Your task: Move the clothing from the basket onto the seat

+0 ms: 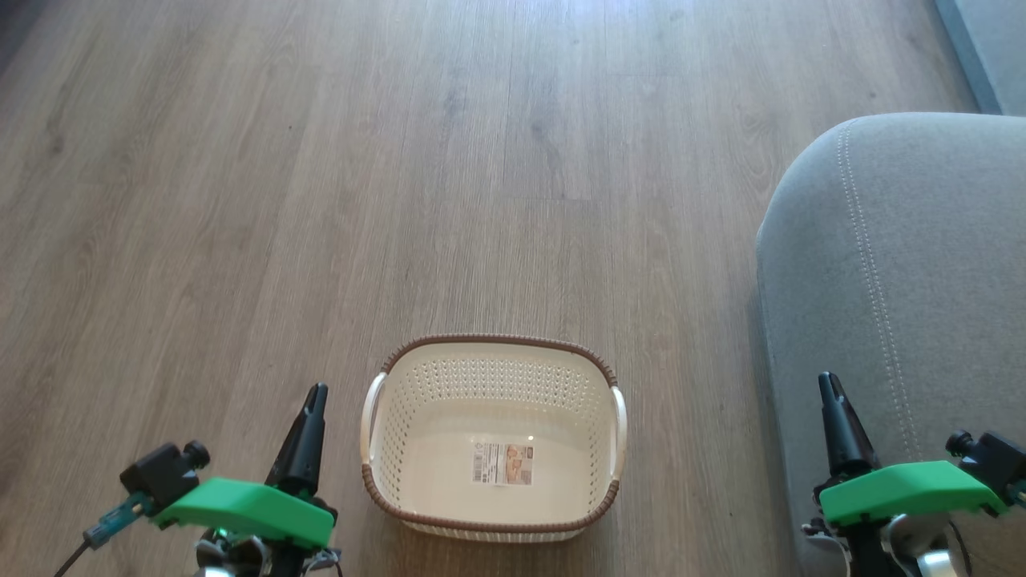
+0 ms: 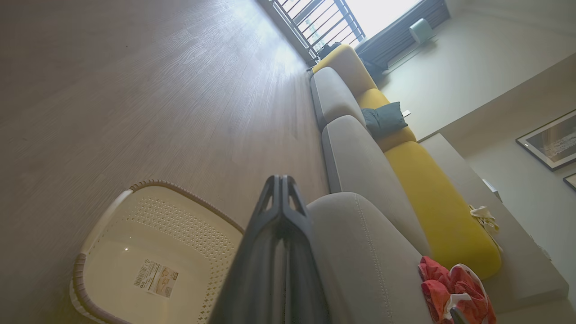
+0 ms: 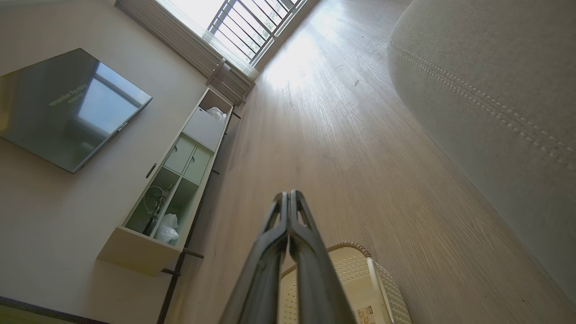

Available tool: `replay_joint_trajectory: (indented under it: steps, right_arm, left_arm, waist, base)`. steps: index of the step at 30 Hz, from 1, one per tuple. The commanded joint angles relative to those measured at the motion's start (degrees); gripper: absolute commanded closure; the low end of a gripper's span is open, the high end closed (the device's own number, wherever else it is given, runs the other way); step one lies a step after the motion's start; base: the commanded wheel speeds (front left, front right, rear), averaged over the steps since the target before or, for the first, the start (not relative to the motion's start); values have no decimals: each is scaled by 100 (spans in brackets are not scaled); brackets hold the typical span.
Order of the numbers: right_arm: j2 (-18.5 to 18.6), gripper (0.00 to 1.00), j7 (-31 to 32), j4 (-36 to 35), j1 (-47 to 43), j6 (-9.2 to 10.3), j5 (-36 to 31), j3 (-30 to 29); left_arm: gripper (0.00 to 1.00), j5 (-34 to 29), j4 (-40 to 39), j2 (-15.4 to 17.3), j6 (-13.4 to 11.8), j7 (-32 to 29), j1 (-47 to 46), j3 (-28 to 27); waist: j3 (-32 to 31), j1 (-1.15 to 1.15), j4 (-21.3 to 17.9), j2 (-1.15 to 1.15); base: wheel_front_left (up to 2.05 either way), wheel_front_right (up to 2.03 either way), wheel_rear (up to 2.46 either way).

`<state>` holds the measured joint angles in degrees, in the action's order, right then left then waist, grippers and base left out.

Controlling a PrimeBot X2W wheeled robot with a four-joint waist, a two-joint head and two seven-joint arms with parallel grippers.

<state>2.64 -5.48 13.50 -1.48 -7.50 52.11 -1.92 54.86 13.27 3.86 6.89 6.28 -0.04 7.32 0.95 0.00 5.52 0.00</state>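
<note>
Cream basket [image 1: 497,340] axis left-right | clothing [image 2: 450,288] on seat [image 1: 922,280] | left claw [image 1: 317,394], right claw [image 1: 829,385] closed

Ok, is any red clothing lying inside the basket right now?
No, the basket has a bare cream floor in the head view, with just its sticker on it.

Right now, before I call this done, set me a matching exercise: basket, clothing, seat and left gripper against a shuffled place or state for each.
1. basket
2. clothing
3. seat
4. left gripper

A. fingers shut, holding nothing
B. grey, to the basket's right
C. on the floor, only a sticker inside
D. red, heaped on the seat

Pairs: 1-C, 2-D, 3-B, 4-A
</note>
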Motion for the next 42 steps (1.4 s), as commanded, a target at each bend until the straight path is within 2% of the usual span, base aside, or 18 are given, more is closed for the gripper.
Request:
replay_joint_trajectory:
  steps: [1, 42]
  right_arm:
    - [110, 100, 42, -147, 341, 0, 178, 12]
    - [120, 100, 709, -24, 605, 1, 2703, -200]
  left_arm:
    - [100, 161, -161, 75, 29, -36, -346, -175]
    - [100, 2583, -16, 82, 48, -699, -505, -786]
  waist:
    - [-2, 0, -13, 0]
    - [-50, 0, -358, 0]
  base:
    - [0, 0, 0]
    - [0, 0, 0]
